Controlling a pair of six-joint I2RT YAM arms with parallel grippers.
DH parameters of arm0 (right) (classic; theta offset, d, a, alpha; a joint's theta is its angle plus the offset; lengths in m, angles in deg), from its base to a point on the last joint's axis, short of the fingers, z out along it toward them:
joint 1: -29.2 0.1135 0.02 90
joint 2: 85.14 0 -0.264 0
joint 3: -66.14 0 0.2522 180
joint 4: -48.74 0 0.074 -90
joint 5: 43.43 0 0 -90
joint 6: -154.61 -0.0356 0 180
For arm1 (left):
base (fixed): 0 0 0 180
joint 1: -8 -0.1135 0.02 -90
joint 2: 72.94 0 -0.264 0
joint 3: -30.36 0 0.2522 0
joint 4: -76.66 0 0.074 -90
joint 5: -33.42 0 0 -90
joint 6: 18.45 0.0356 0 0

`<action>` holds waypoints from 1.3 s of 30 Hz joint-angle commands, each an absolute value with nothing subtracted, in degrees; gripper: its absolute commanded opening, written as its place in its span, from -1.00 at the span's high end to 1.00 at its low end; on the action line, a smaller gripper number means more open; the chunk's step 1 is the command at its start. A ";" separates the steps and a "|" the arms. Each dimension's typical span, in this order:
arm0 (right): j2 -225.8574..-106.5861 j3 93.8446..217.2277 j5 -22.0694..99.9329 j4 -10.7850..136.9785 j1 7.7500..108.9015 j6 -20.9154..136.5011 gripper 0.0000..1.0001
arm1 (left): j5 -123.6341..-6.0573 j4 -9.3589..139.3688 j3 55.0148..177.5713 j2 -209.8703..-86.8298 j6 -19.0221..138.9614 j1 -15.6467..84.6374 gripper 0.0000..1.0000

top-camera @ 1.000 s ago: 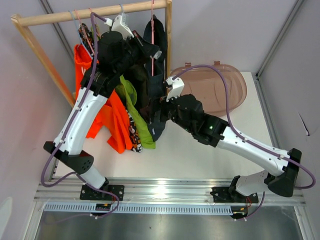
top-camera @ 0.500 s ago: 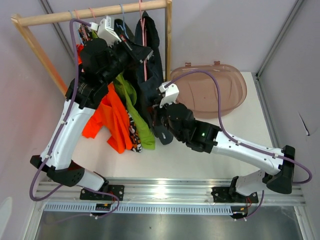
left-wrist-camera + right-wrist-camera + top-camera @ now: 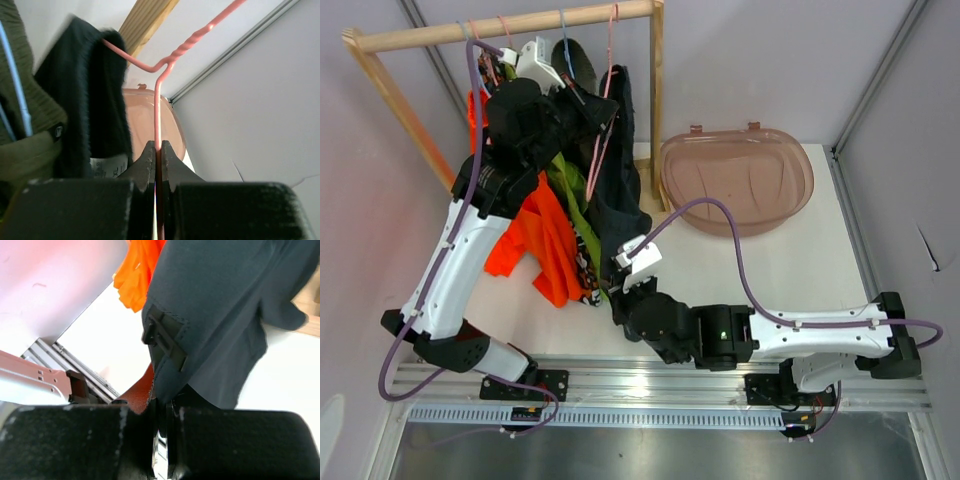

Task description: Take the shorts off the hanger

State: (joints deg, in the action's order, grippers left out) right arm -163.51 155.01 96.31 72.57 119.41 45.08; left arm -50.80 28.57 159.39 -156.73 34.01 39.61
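Note:
The navy-black shorts (image 3: 620,180) hang from a pink wire hanger (image 3: 607,70) on the wooden rail (image 3: 520,25) and are stretched down toward the near edge. My left gripper (image 3: 597,112) is shut on the hanger's wire; in the left wrist view the hanger (image 3: 157,100) runs straight between the closed left gripper (image 3: 158,148), with the navy-black shorts (image 3: 95,100) to its left. My right gripper (image 3: 620,287) is shut on the lower hem; in the right wrist view the right gripper (image 3: 167,402) pinches the navy-black shorts (image 3: 220,305).
Orange shorts (image 3: 535,240), lime green shorts (image 3: 575,195) and camouflage shorts (image 3: 586,262) hang left of the navy pair. Olive shorts (image 3: 25,105) on a blue hanger (image 3: 11,75) sit beside it. A brown tub (image 3: 735,180) stands back right. The rack's post (image 3: 658,100) is close.
My right gripper has shut on the navy-black shorts' hem and drawn back toward the near edge, stretching them downward. The left gripper keeps its grip on the hanger, shifted slightly.

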 commanded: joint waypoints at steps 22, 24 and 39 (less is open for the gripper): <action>-164.41 184.87 83.07 71.81 81.69 62.92 1.00 | -62.56 27.31 135.89 -125.07 29.71 39.72 1.00; -168.87 191.23 81.12 73.30 76.59 64.07 1.00 | -63.52 28.62 134.48 -124.28 29.71 39.64 1.00; -191.75 221.14 65.57 74.90 48.90 58.12 1.00 | -64.67 32.14 132.98 -126.73 32.52 39.72 1.00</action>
